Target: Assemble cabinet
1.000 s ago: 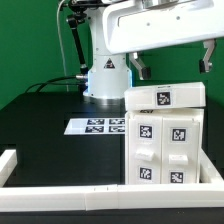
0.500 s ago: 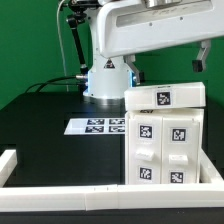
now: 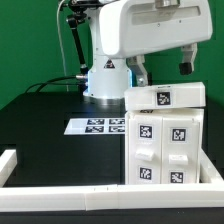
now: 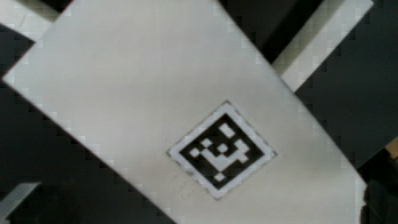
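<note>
The white cabinet (image 3: 165, 140) stands at the exterior view's right front, its two doors (image 3: 148, 150) with marker tags facing the camera. A white top panel (image 3: 165, 97) with one tag lies on it. My gripper (image 3: 163, 68) hangs just above this panel, open and empty, with one finger (image 3: 140, 72) over its left end and the other (image 3: 186, 60) toward its right end. The wrist view is filled by the panel (image 4: 160, 90) and its tag (image 4: 222, 150), seen from close above. My fingertips show there at the lower left and right edges.
The marker board (image 3: 95, 126) lies flat on the black table left of the cabinet. A long low white rail (image 3: 60, 195) runs along the front edge and turns up the left side (image 3: 8, 165). The robot base (image 3: 105, 80) and cables stand behind.
My hand has shifted toward the exterior view's left above the cabinet. The right finger now sits nearer the left one in the picture. The cabinet has not moved.
</note>
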You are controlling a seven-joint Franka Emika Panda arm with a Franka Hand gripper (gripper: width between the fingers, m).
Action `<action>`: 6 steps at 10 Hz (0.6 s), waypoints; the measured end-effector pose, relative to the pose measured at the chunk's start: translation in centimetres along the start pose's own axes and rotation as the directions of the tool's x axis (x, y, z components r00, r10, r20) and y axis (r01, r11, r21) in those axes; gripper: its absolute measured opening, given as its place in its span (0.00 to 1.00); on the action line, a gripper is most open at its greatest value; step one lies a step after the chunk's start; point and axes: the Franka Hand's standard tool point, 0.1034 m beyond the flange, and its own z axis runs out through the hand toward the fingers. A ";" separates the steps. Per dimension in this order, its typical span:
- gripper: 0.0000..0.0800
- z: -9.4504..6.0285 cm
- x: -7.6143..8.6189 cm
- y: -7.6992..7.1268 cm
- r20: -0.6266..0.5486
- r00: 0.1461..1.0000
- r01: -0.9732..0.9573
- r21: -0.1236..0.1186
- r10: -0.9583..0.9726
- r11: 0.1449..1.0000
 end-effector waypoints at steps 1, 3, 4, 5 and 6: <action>1.00 0.0 0.1 0.0 0.005 0.994 0.106 -0.003 -0.106 0.994; 1.00 0.3 -0.2 0.1 0.033 0.958 0.286 -0.011 -0.286 0.958; 1.00 0.4 -0.3 0.1 0.042 0.930 0.367 -0.009 -0.366 0.930; 1.00 0.8 -0.5 0.1 0.050 0.901 0.432 -0.003 -0.431 0.902; 1.00 1.2 -0.8 0.2 0.061 0.869 0.492 0.004 -0.491 0.871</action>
